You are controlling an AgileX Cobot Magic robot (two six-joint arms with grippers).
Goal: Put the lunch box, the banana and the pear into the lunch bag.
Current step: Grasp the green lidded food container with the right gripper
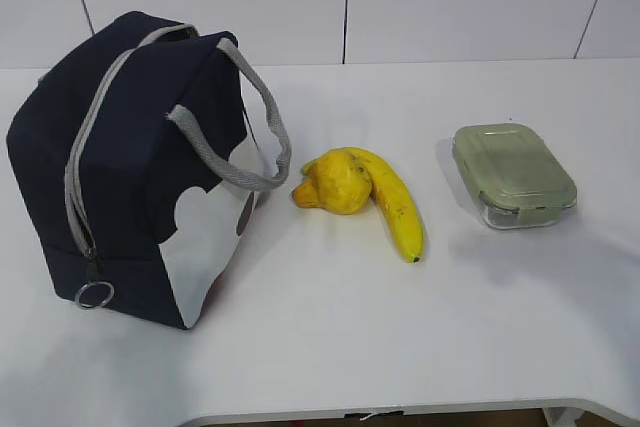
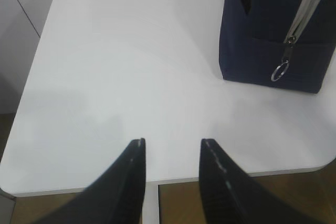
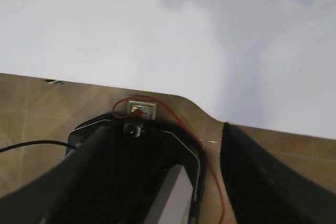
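Note:
The navy lunch bag [image 1: 130, 167] stands upright at the left of the white table, its zipper pull ring [image 1: 95, 294] low on the near end. The pear [image 1: 338, 185] lies in the middle, touching the banana [image 1: 398, 209] that curves round its right side. The lunch box [image 1: 512, 175] with its sage-green lid sits closed at the right. Neither gripper shows in the exterior view. My left gripper [image 2: 173, 141] is open and empty over the table's front left edge, with the bag [image 2: 278, 30] ahead to its right. My right gripper [image 3: 164, 128] is open and empty off the table's front edge.
The table's front edge [image 2: 157, 184] runs just under the left fingertips. In the right wrist view a black base [image 3: 142, 171] with a red wire lies on the brown floor below the table corner. A white wall stands behind the table.

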